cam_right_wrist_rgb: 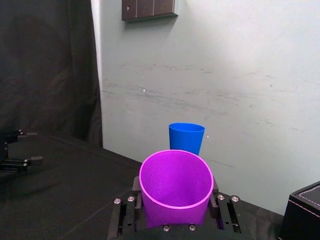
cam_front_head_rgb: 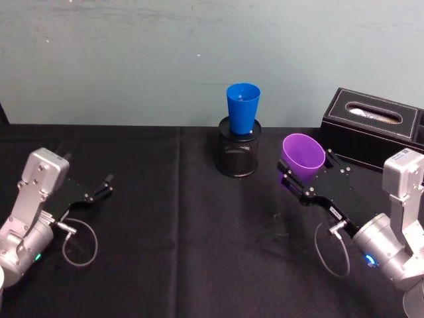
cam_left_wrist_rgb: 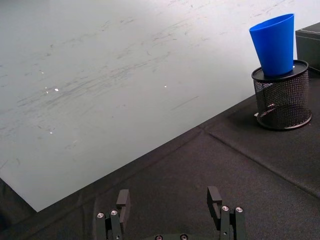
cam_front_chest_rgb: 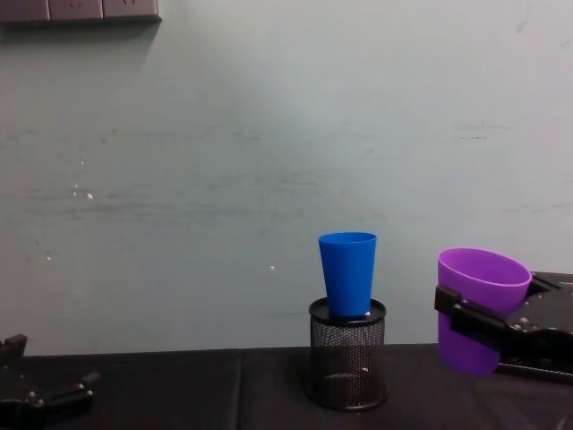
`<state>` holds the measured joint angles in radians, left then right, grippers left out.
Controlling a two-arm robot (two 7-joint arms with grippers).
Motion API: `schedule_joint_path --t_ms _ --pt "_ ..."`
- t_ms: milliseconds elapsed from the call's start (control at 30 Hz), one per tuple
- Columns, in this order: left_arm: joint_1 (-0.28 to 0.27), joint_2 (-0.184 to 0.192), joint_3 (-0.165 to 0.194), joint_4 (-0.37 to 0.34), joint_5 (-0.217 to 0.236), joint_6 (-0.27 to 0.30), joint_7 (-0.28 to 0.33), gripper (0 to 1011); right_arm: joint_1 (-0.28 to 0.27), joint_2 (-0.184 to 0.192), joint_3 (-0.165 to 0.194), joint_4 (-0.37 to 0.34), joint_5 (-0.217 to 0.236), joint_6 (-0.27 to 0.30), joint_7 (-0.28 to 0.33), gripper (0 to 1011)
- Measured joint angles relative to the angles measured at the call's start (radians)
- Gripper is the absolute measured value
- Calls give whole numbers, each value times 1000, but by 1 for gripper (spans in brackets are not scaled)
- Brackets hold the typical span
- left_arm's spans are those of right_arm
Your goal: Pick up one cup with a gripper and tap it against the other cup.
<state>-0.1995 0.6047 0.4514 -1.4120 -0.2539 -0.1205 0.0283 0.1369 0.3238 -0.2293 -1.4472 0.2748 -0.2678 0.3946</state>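
Right gripper (cam_front_head_rgb: 305,173), centre-right of the head view: jaws clamped on the purple cup (cam_front_head_rgb: 303,156), which is held tilted above the worktop (cam_front_head_rgb: 165,252). Blue cup (cam_front_head_rgb: 243,108), upper centre, stands upright in the top of a mesh holder (cam_front_head_rgb: 238,154), apart from the purple cup. Left gripper (cam_left_wrist_rgb: 169,200), lower left: jaws wide, empty.

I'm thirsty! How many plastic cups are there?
2. The bright blue plastic cup sits atop the black mesh pen holder; the purple plastic cup is clamped in the right gripper.
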Motion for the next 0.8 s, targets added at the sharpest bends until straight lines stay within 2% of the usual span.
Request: schedule_joint_path --t_ms 800 --pt "0 0 0 0 0 0 0 1011 13 -5 -3 16 6 2 10 731"
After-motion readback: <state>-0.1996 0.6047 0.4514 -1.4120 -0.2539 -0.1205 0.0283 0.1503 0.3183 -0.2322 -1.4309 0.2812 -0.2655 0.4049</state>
